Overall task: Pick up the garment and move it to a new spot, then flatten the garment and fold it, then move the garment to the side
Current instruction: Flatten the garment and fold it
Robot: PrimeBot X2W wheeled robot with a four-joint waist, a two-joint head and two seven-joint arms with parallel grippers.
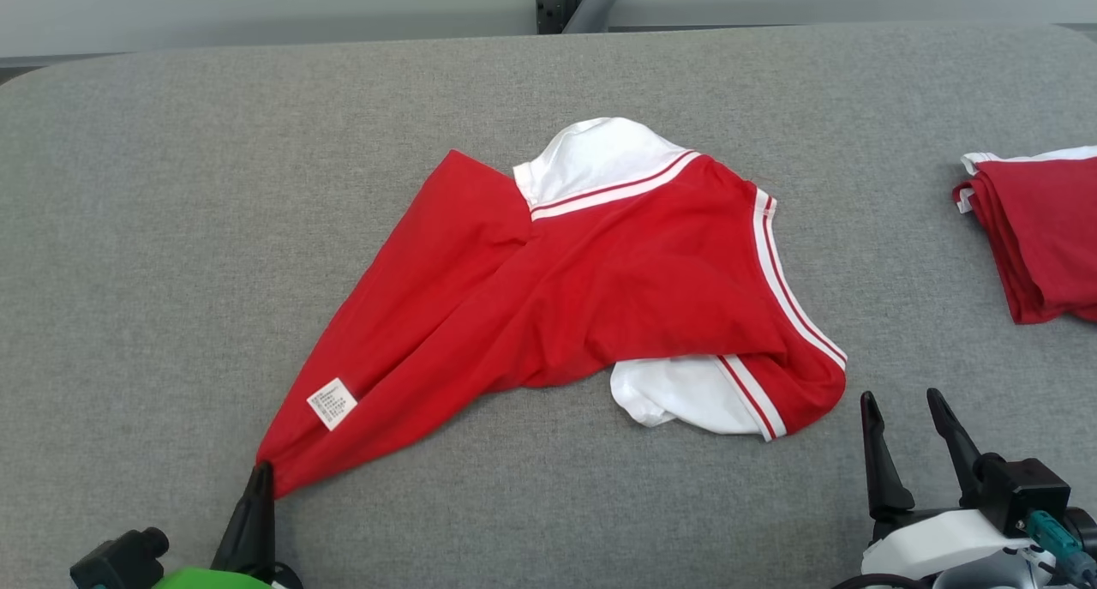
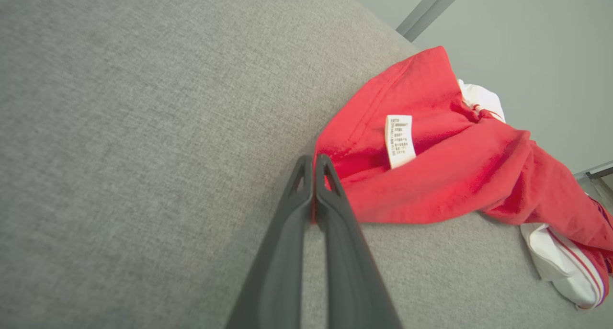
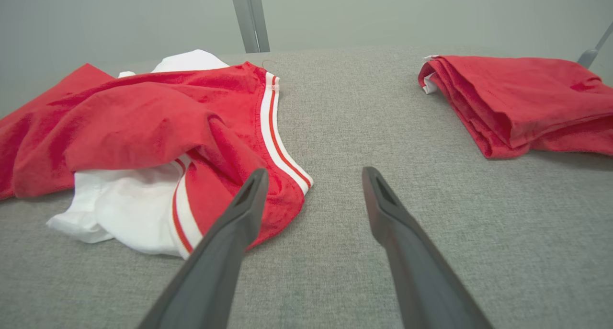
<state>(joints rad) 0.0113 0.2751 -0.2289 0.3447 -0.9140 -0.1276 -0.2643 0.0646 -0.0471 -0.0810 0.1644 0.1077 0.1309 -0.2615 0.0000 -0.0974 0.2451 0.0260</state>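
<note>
The garment (image 1: 600, 272) is a red shirt with white sleeves and white-striped trim, lying crumpled in the middle of the grey table (image 1: 171, 186). Its near-left corner, by a white care label (image 1: 332, 403), is pinched in my left gripper (image 1: 261, 473), which is shut on the cloth. The left wrist view shows those closed fingertips (image 2: 313, 164) biting the red hem of the garment (image 2: 431, 175). My right gripper (image 1: 904, 405) stands open just right of the garment's near-right sleeve, touching nothing. In the right wrist view the right gripper (image 3: 313, 175) has its left finger over the striped edge of the garment (image 3: 143, 118).
A second red garment, folded (image 1: 1037, 229), lies at the table's right edge, also in the right wrist view as a folded pile (image 3: 517, 99). A grey post (image 1: 574, 2) rises behind the table's far edge.
</note>
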